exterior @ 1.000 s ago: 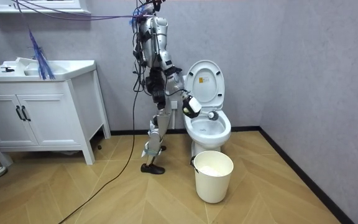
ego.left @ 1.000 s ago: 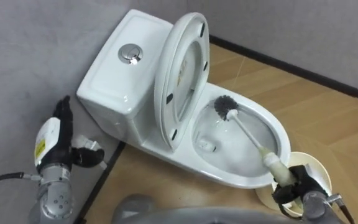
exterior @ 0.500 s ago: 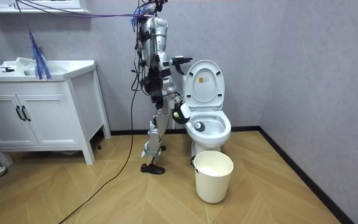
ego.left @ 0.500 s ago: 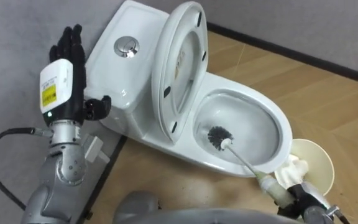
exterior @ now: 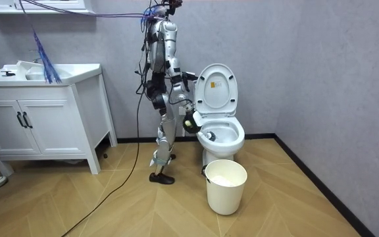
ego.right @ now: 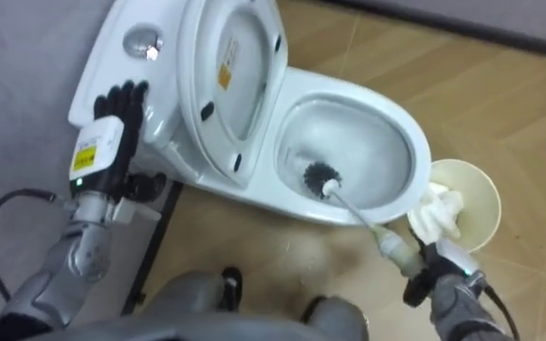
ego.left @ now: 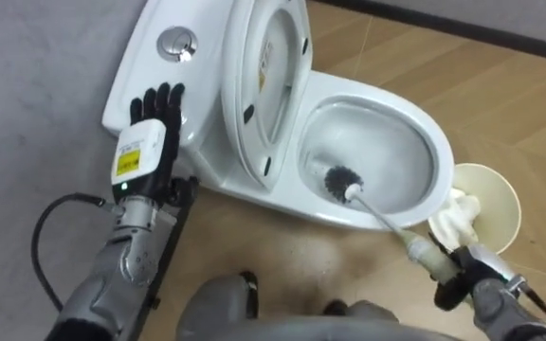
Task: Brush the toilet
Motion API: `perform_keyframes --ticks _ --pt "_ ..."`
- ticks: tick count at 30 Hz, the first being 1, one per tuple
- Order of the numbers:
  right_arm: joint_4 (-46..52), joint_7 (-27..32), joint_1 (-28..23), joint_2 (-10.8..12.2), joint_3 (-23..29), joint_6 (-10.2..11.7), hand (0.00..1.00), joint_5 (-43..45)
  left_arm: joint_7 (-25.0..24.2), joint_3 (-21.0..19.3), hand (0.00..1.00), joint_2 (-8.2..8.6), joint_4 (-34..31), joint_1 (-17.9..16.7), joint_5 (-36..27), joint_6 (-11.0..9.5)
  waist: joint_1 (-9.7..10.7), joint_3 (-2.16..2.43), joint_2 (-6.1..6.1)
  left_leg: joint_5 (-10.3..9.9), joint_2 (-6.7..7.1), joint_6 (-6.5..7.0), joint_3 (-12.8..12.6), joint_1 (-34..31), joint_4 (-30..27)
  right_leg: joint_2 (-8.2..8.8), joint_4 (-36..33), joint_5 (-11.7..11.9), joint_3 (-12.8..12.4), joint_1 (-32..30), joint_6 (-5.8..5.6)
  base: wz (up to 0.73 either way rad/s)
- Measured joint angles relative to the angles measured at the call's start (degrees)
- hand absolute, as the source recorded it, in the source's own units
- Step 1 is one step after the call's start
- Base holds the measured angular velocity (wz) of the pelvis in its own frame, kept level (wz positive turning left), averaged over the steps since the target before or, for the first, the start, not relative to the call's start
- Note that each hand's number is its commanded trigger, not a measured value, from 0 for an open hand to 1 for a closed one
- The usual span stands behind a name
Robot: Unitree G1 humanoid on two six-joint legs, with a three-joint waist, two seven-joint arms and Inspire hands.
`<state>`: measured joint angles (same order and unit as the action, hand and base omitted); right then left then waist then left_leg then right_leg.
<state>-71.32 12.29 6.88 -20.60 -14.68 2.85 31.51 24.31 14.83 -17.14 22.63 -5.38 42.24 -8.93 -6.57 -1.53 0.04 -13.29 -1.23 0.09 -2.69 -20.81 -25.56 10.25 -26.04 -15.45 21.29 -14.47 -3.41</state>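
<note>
Scrubbing appears mid-way: right hand, fingers clamped on brush handle, bristle head down inside toilet bowl, at near wall. Left hand by tank, fingers straight, apart. Far wall, rim likely left to brush.

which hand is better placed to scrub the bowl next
Right. The right hand grips the brush, whose head sits inside the toilet bowl; the left hand is open beside the tank, holding nothing.
</note>
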Motion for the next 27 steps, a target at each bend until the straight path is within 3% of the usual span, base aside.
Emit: perform_keyframes --ticks 5,8,10,13,15,17,19,27 --pt "1.2 0.2 5.6 -1.1 -0.5 -1.1 1.00 5.0 1.2 0.4 0.00 -0.50 1.6 4.6 -0.1 -0.2 -0.2 -0.14 0.23 0.3 0.03 0.55 -0.5 -7.6 -4.4 1.39 -5.7 -0.8 -0.6 -8.1 1.29 -0.05" --pt "4.1 1.2 7.7 -2.6 -2.8 -1.7 1.00 6.0 2.9 2.0 0.00 -1.24 3.9 8.5 -0.1 -0.2 -1.3 -0.50 0.20 0.4 0.14 0.75 -1.0 -11.4 -6.1 2.20 -8.6 -1.3 -1.4 -12.7 1.94 -0.08" --pt "7.0 2.0 8.4 -4.3 -5.6 -1.7 1.00 7.8 4.3 3.9 0.00 -2.97 5.3 11.0 0.0 -0.2 -1.6 -0.69 -0.08 1.2 0.78 0.93 -1.1 -13.8 -6.5 3.45 -10.9 -1.7 -1.6 -15.9 2.36 0.03" --pt "7.7 3.4 10.8 -5.7 -6.9 -3.0 1.00 11.6 5.9 5.1 0.00 -5.01 4.6 12.0 0.0 -0.2 -1.8 -0.67 0.26 1.3 0.49 0.92 -1.2 -17.2 -8.3 3.59 -12.7 -1.7 -1.7 -19.3 2.83 0.00" --pt "10.3 4.2 12.0 -8.0 -9.5 -4.0 1.00 12.0 7.3 5.7 0.00 -6.34 3.2 12.2 0.0 -0.2 -2.8 -0.68 0.28 1.4 0.15 0.93 -2.0 -19.8 -9.3 3.60 -14.2 -1.8 -2.8 -22.6 3.10 -0.14" --pt "12.1 4.5 13.3 -9.5 -11.0 -4.8 1.00 12.0 8.4 5.8 0.00 -6.88 2.4 12.4 -0.1 -0.3 -3.5 -0.90 0.00 1.5 0.07 0.90 -2.2 -21.6 -9.8 3.67 -15.0 -1.8 -3.2 -24.7 3.32 -0.09" --pt "14.2 5.3 14.8 -10.7 -12.6 -6.5 1.00 12.0 9.5 5.9 0.00 -7.41 1.4 12.5 -0.1 -0.5 -3.9 -0.84 0.12 1.6 0.03 0.79 -2.1 -23.6 -10.3 3.74 -15.8 -2.0 -3.3 -26.7 3.56 0.06" --pt "16.8 7.7 15.7 -11.4 -14.5 -10.5 1.00 12.8 13.9 7.5 0.00 -8.78 -1.4 12.4 0.1 -0.5 -5.0 -0.80 0.36 1.8 -0.27 0.56 -1.5 -27.0 -10.5 3.62 -15.6 -2.3 -1.7 -29.2 3.96 0.06"
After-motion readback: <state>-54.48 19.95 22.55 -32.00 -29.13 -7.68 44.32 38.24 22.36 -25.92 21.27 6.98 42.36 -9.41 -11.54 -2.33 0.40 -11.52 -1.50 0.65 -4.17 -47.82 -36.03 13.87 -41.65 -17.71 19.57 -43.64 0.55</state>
